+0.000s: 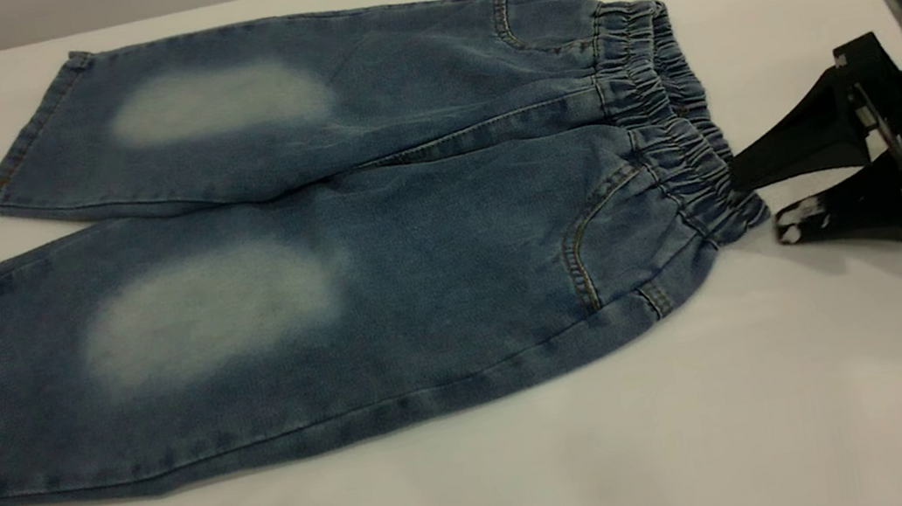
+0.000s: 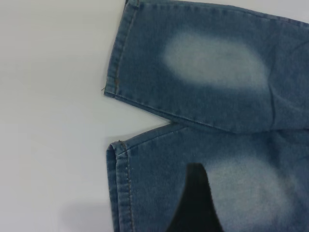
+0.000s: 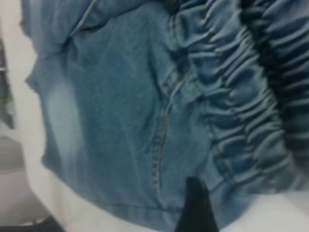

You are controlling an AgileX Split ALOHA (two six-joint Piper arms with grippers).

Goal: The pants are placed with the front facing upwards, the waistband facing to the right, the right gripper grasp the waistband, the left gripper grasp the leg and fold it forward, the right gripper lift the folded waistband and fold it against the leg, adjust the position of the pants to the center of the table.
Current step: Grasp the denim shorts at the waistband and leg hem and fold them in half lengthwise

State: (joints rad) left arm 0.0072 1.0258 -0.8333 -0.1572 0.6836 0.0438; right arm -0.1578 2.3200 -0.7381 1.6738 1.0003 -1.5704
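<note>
The pants [image 1: 342, 233] lie flat and front side up on the white table [image 1: 537, 488], spread across the left and middle of the exterior view. Both legs run out to the left, one on the far side and one on the near side, each with a pale faded patch on its front. The two legs part in a narrow wedge of bare table toward the hems, and the near leg's hem reaches the left edge of the exterior view. Tan stitching outlines the pockets near the top.

The waistband [image 1: 674, 116] faces right, a gathered, ruched strip running from far to near along the right end of the pants.

The right tool [image 1: 761, 196] comes in low from the right side of the table, at the near end of the waistband. Its two wedge-shaped fingers are apart: the upper finger [image 1: 797, 142] touches the waistband's edge, and the lower finger [image 1: 843, 215], with a scuffed white tip, sits on the table just right of the fabric. The cloth is not clamped between them. The right wrist view shows one dark fingertip over the near pocket area beside the ruched band.

The left tool [image 2: 193, 203] hovers over the near leg close to its hem, seen only as one dark blurred finger in the left wrist view; I cannot tell whether its fingers are apart or together.
</note>
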